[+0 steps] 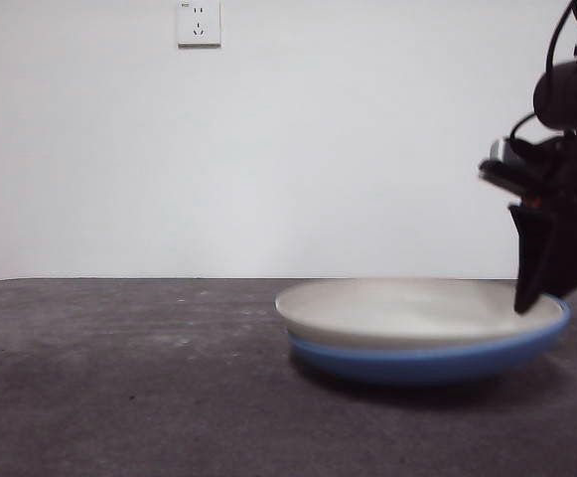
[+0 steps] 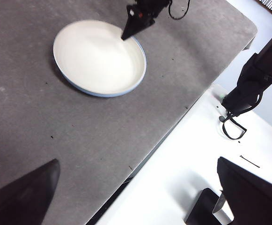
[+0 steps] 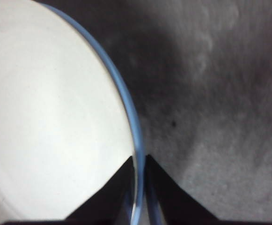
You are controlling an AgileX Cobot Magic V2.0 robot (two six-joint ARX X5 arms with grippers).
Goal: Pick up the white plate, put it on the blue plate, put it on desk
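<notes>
The white plate [image 1: 417, 308] [image 2: 96, 56] [image 3: 47, 117] lies nested inside the blue plate [image 1: 427, 360] [image 2: 98, 93] [image 3: 126, 103], and the pair is tilted, its right side raised off the dark grey desk [image 1: 119, 378] [image 2: 173, 56] [image 3: 220, 117]. My right gripper [image 1: 528, 298] [image 2: 126, 35] [image 3: 139, 159] is at the stack's right rim. One jaw is inside over the white plate and the other outside the blue rim, closed narrowly with both rims between them. My left gripper [image 2: 138, 187] hangs open, high above the desk's near edge, far from the plates.
A wall socket [image 1: 199, 22] sits on the white wall behind. Beside the desk's edge runs a white surface [image 2: 182, 164] with a black arm base and cables [image 2: 248, 84]. Bare desk stretches left of the plates.
</notes>
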